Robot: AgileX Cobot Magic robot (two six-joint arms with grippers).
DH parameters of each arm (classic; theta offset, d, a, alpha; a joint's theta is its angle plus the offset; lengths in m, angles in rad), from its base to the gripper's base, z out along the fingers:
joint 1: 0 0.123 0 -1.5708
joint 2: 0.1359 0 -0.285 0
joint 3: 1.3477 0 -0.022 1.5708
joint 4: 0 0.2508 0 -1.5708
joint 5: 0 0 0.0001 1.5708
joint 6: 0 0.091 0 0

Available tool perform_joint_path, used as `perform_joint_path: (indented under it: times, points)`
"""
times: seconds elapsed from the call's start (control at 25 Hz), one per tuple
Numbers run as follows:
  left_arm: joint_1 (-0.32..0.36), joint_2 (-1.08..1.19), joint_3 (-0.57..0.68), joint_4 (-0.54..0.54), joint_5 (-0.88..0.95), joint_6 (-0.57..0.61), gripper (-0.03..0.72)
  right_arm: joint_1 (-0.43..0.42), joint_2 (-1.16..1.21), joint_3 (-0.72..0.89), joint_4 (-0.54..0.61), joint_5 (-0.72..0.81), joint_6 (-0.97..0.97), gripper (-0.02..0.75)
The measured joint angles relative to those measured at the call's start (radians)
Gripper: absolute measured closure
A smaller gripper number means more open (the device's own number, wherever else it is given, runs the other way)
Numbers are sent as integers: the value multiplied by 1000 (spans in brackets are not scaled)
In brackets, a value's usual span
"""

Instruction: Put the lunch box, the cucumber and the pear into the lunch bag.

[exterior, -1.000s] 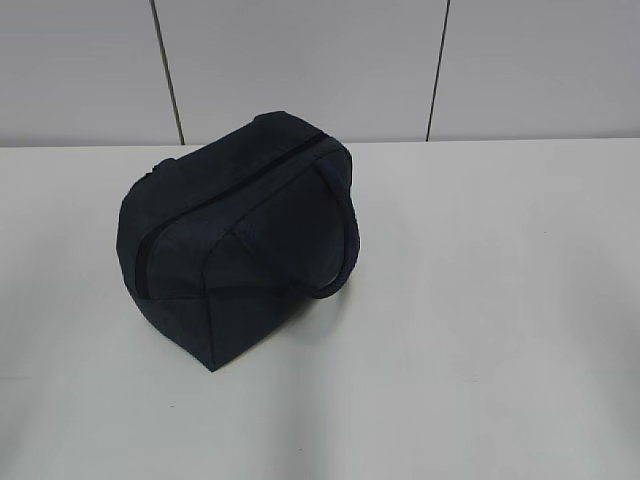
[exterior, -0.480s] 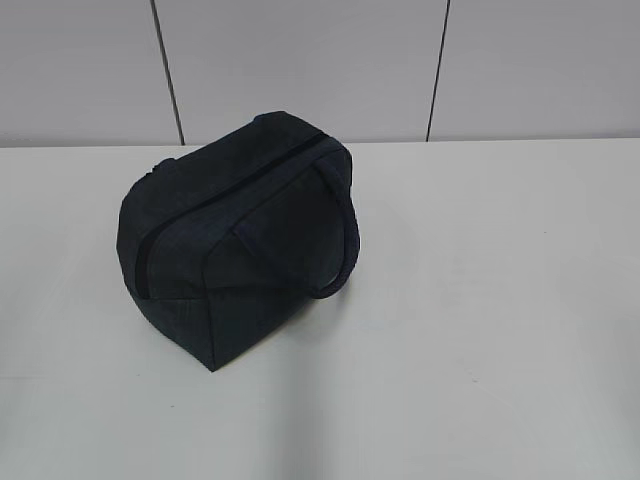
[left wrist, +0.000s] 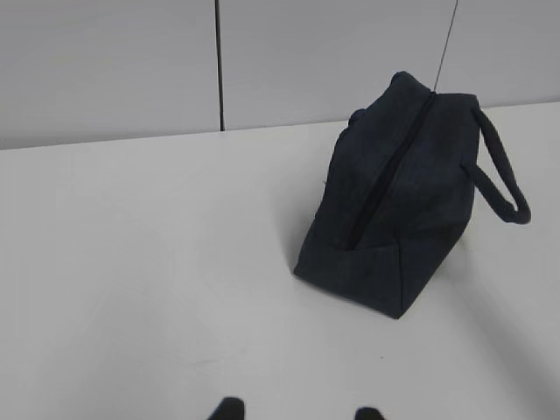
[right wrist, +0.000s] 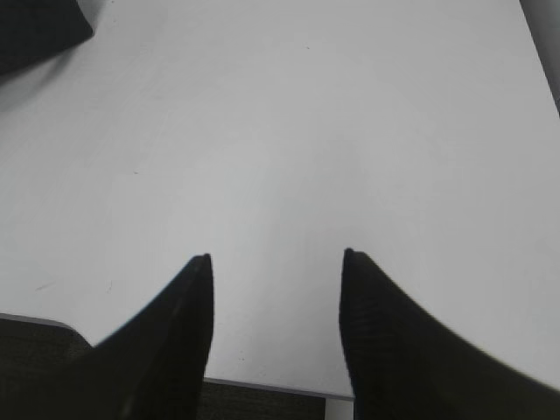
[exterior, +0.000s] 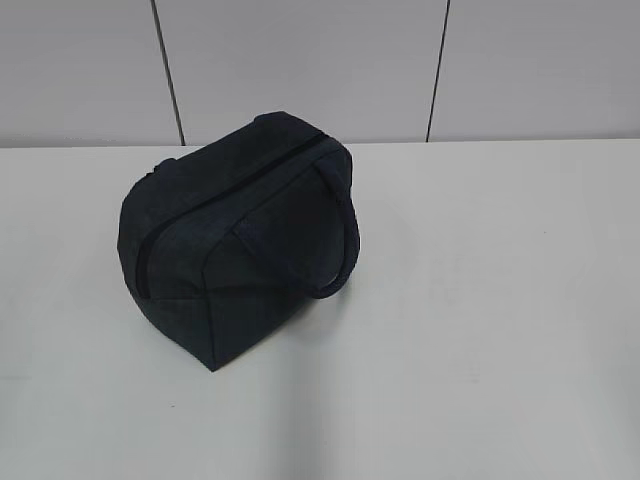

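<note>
The dark navy lunch bag (exterior: 235,245) stands on the white table, left of centre in the exterior view, its zipper (exterior: 225,195) closed along the top and a strap handle (exterior: 340,235) looping to the right. In the left wrist view the lunch bag (left wrist: 402,206) sits at the right, well ahead of my left gripper (left wrist: 297,411), whose two tips just show at the bottom edge, apart, with nothing between them. My right gripper (right wrist: 276,258) stands open over bare table near its front edge, with a corner of the lunch bag (right wrist: 39,31) at the top left. Lunch box, cucumber and pear are out of view.
A grey panelled wall (exterior: 320,70) rises behind the table. The table's front edge (right wrist: 262,385) runs just under my right gripper. Neither arm shows in the exterior view.
</note>
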Motion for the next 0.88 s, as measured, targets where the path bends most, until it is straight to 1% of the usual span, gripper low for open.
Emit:
perform_joint_path:
  times: [0.52, 0.6, 0.8, 0.84, 0.88]
  points:
    - [5, 0, 0, 0, 1, 0, 445, 0, 0, 0, 0, -2, 0, 363]
    - [49, -1, 0, 0, 2, 0, 445, -8, 0, 0, 0, -2, 0, 363]
    - [282, -2, 0, -1, 3, 0, 445, -79, 0, 0, 0, -2, 0, 363]
    - [316, -2, 0, -1, 3, 0, 445, -83, 0, 0, 0, -2, 0, 363]
    - [334, -2, 0, -1, 3, 0, 445, -83, 0, 0, 0, -2, 0, 363]
